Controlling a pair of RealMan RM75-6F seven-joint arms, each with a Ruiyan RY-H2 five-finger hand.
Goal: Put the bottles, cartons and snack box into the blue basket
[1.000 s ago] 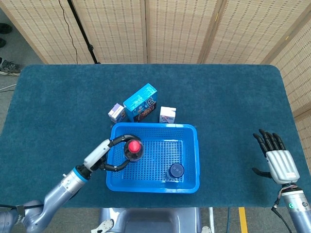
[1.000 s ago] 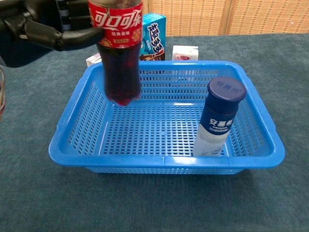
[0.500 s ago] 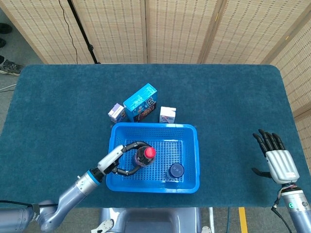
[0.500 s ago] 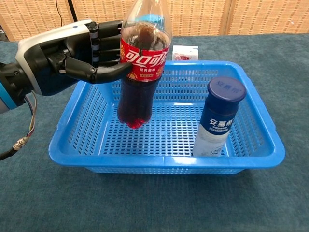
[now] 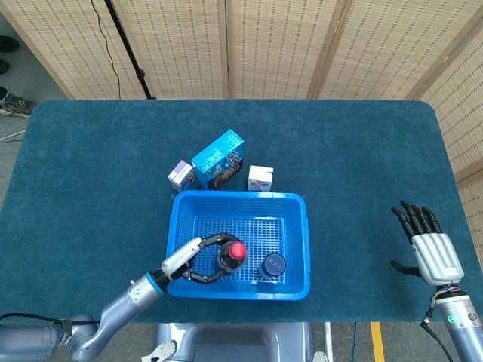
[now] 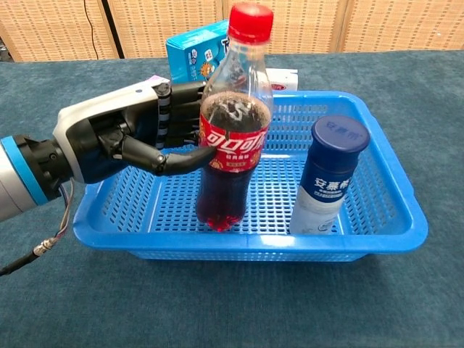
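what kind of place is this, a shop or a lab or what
Most likely a lab or test room set up for robot trials, not a shop. Folding woven screens fence off one table covered in teal cloth, and a cable stand sits behind it.

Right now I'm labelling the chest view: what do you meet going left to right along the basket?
Left hand → cola bottle → blue-capped white bottle → the basket's right rim.

Glossy perforated plastic basket on matt, napped cloth tabletop.
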